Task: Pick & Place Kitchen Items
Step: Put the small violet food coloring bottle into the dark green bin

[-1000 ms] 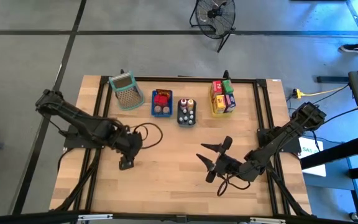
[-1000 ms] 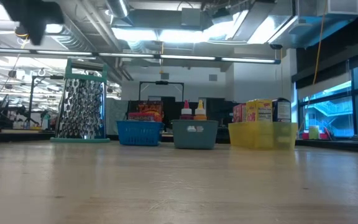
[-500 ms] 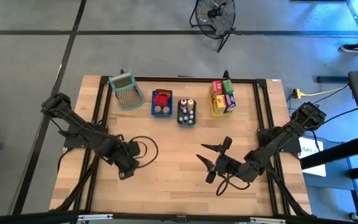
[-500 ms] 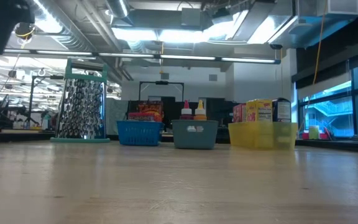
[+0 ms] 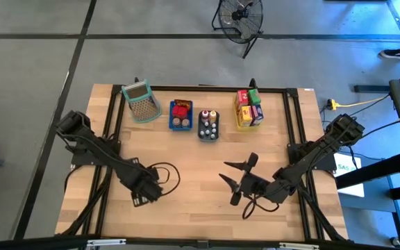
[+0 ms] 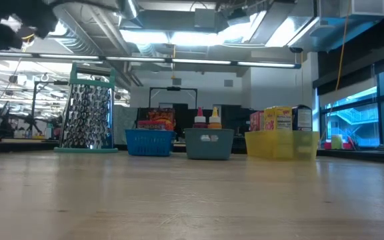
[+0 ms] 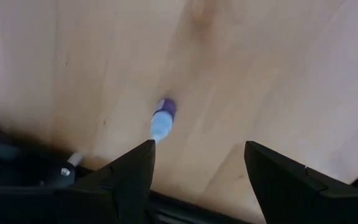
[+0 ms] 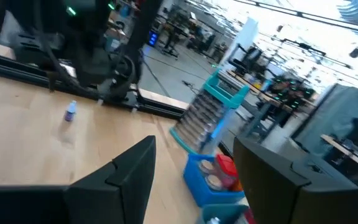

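1. Pale wooden planks make up your table (image 5: 193, 167), framed by dark rails; grey floor surrounds it, and a floor fan (image 5: 240, 15) stands beyond the far edge.
2. Along the far edge you see a row: a teal-framed metal box grater (image 5: 139, 101), a blue tray (image 5: 180, 115) holding red and brown pieces, a grey tray (image 5: 208, 125) of tiny white-capped bottles, and a yellow tray (image 5: 248, 111) packed with box-shaped cartons in red, yellow-orange, green and purple-white.
3. In the low view the same row stands upright across the back of the table, with ceiling lights and windows behind it.
4. One small bottle (image 7: 162, 119), pale in body with a purple cap, lies on its side on bare wood near the table's left edge; you see it again in the right wrist view (image 8: 71, 111).
5. Between the row and the near edge, the middle of the table gives you wide bare wood.
6. Your left gripper (image 5: 142, 196) hangs low at the near-left, its arm stretched in from the left rail; its dark, wedge-shaped fingers (image 7: 126, 177) stand apart, holding nothing, with the bottle lying just beyond them.
7. Your right gripper (image 5: 233, 182) waits at the near-right, fingers spread and empty, pointing across the table.
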Available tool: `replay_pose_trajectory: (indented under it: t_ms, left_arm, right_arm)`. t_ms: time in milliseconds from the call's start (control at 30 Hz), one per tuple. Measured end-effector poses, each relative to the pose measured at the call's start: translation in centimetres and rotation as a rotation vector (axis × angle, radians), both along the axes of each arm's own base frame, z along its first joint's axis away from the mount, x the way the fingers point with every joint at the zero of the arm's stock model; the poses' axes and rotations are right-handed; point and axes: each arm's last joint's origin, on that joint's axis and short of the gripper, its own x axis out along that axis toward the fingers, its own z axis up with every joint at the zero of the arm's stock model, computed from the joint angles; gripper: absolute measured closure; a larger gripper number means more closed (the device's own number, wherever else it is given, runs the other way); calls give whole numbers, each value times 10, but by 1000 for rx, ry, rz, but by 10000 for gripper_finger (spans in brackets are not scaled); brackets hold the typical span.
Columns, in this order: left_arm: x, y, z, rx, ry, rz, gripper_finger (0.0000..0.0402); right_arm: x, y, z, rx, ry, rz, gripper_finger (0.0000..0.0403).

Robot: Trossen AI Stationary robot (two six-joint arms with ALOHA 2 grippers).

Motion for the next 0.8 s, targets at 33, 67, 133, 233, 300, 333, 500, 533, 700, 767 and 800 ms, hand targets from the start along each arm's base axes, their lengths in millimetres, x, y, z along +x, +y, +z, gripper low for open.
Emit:
replay_pose_trajectory:
  t_ms: [33,67,133,233,300,333,500,533,700,767,800]
  left_arm:
    - [-2,1,-2,0,15,-7,159]
    - [-4,3,-5,7,27,-14,160]
    - [-10,6,-9,18,43,-15,160]
    - [-20,11,-11,21,40,-1,160]
    - [-27,13,-12,14,23,2,160]
    - [-31,14,-13,1,4,4,160]
    - [-40,15,-20,-88,-130,25,160]
    - [-41,15,-20,-93,-142,29,160]
    - [-44,16,-22,-92,-143,49,160]
    - [-44,16,-22,-77,-154,48,160]
    - [-43,17,-22,-64,-162,48,160]
  right_arm:
    - [0,0,0,5,-3,14,186]
    - [1,1,1,12,-9,31,186]
    - [1,1,3,28,-24,62,186]
    - [3,1,5,40,-38,89,186]
    - [4,-1,7,56,-57,81,186]
    - [5,-2,7,57,-59,78,186]
    - [8,-6,9,67,-75,63,186]
    - [8,-6,9,66,-74,61,186]
    - [11,-10,8,65,-74,46,186]
    - [12,-12,9,65,-74,44,186]
    - [13,-12,9,65,-74,51,186]
